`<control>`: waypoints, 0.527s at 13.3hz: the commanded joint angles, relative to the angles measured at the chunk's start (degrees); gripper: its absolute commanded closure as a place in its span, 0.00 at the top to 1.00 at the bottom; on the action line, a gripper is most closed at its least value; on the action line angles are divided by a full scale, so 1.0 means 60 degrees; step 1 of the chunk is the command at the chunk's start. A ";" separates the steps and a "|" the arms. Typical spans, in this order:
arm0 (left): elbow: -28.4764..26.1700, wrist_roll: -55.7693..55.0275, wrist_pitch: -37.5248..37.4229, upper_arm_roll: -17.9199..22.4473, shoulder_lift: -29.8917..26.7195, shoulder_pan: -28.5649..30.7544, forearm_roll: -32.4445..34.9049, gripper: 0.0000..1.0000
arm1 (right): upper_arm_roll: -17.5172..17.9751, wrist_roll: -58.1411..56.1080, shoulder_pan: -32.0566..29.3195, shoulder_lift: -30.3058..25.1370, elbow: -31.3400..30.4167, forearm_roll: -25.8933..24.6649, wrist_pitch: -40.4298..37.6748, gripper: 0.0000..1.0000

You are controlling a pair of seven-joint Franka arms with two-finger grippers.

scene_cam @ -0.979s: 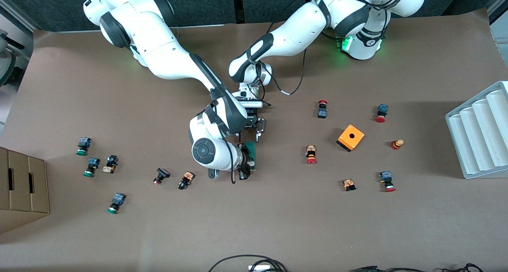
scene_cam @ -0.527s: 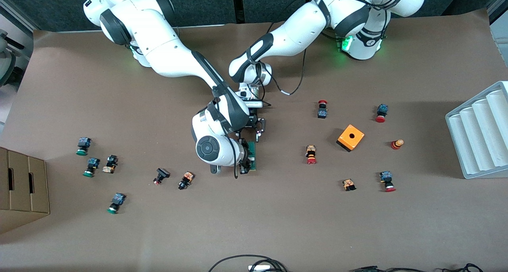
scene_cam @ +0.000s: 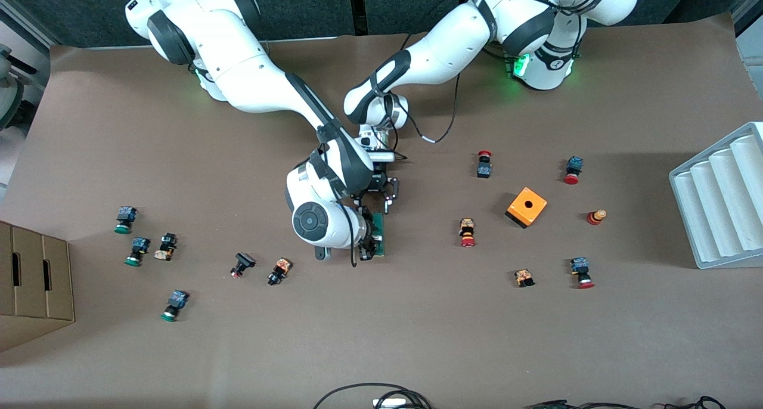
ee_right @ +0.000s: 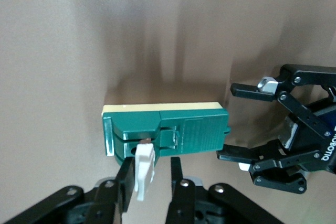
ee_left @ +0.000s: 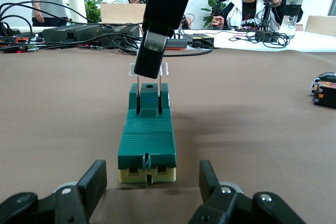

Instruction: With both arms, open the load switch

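The load switch [scene_cam: 380,233] is a dark green block on a cream base, lying mid-table. In the right wrist view the load switch [ee_right: 173,129] has its white lever [ee_right: 144,174] standing out between my right gripper's fingers. The right gripper [ee_right: 151,163] is open: the lever lies against one finger, with a gap to the other. My right gripper [scene_cam: 368,243] hangs over the switch's end nearer the camera. My left gripper [ee_left: 153,169] is open at table height, its fingers wide apart just short of the load switch's [ee_left: 147,135] other end. That left gripper [scene_cam: 377,203] also shows as the left gripper [ee_right: 227,121].
An orange cube [scene_cam: 526,207] and several red-capped push-buttons [scene_cam: 468,232] lie toward the left arm's end. Green-capped push-buttons [scene_cam: 124,219] lie toward the right arm's end, beside a cardboard box [scene_cam: 33,278]. A white ridged tray [scene_cam: 721,200] sits at the table's edge.
The right arm's wrist has shifted slightly toward the bases. The load switch and the left gripper have stayed in place.
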 commanded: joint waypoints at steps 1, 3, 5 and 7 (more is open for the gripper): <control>0.0169 -0.0094 -0.0017 0.0061 0.0120 -0.0064 0.0167 0.79 | -0.0002 -0.0155 0.0005 -0.0336 -0.0328 0.0117 -0.0187 0.35; 0.0169 -0.0094 -0.0017 0.0061 0.0120 -0.0064 0.0167 0.79 | -0.0016 -0.0169 0.0005 -0.0365 -0.0313 0.0117 -0.0246 0.35; 0.0169 -0.0079 -0.0017 0.0061 0.0120 -0.0063 0.0167 0.79 | -0.0017 -0.0169 0.0005 -0.0409 -0.0328 0.0117 -0.0333 0.35; 0.0169 -0.0079 -0.0017 0.0061 0.0134 -0.0063 0.0182 0.79 | -0.0017 -0.0169 -0.0010 -0.0453 -0.0328 0.0117 -0.0392 0.35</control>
